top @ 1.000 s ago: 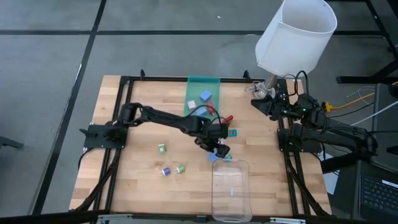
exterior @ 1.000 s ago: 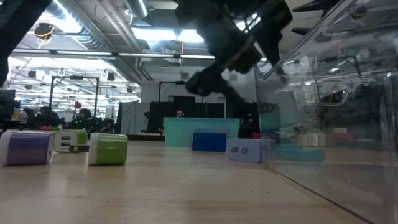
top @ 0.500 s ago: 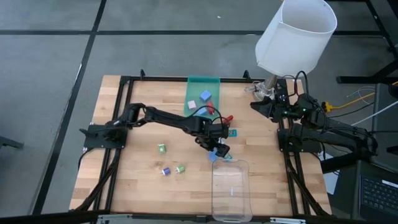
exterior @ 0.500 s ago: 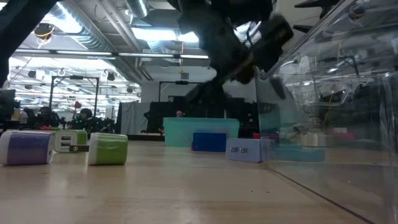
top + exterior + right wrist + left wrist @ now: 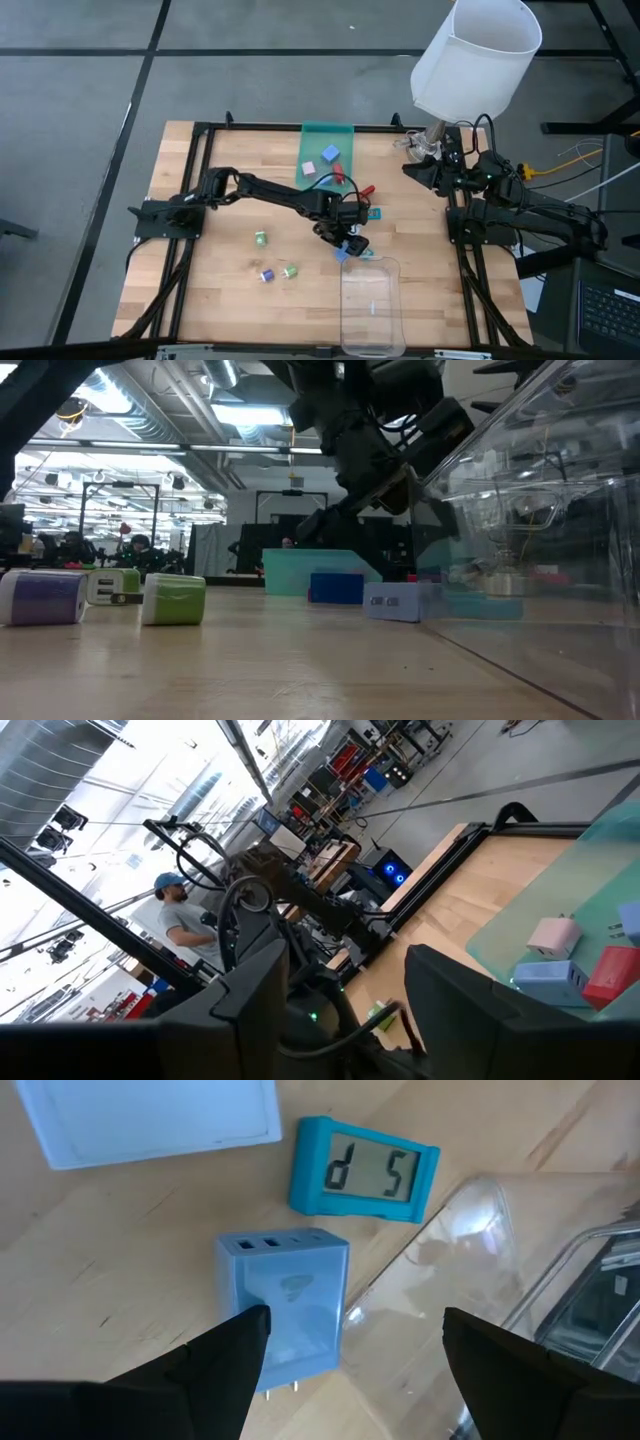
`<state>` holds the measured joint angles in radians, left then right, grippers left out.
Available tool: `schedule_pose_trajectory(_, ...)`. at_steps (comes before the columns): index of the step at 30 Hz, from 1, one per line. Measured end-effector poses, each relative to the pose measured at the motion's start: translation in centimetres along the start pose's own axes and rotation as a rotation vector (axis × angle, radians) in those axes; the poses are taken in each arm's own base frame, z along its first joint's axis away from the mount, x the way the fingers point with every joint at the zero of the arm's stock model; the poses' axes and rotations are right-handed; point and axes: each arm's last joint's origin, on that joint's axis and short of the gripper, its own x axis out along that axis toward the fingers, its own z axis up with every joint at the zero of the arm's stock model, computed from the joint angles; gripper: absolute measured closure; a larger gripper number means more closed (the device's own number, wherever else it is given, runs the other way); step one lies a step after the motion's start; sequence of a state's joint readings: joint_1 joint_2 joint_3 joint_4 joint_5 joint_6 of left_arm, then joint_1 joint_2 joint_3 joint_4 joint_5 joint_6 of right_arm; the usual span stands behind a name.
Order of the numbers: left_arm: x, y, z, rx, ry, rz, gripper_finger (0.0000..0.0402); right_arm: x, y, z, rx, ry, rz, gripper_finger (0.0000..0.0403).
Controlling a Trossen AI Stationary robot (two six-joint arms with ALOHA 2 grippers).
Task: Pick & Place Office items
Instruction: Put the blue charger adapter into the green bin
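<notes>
Office items lie scattered over the table (image 5: 200, 290), and the one in hand is a pale blue charger block (image 5: 285, 1305) lying flat on the wood just beside the corner of the clear plastic tray (image 5: 372, 305), near a teal digital clock (image 5: 365, 1170). Its long axis runs from the two ports at one end to the prongs at the other, prongs pointing toward the left gripper (image 5: 350, 1355). That gripper hangs over the block with fingers spread wide, holding nothing. This looks like the approach before a pick; next it should descend, straddle the block's narrow sides and close. The right gripper (image 5: 345, 985) waits raised by the table's far right edge, empty, fingers apart.
</notes>
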<state>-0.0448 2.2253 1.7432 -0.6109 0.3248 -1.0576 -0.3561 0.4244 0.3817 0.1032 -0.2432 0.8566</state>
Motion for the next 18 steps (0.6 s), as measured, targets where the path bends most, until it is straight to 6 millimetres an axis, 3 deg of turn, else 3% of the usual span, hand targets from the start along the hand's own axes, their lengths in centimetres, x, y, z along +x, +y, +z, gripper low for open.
schedule_pose_trajectory(18,-0.5,2.1,0.4,0.079,0.067,0.141,0.0105,0.0,-0.2,-0.1,-0.014,0.015,-0.017,0.0202)
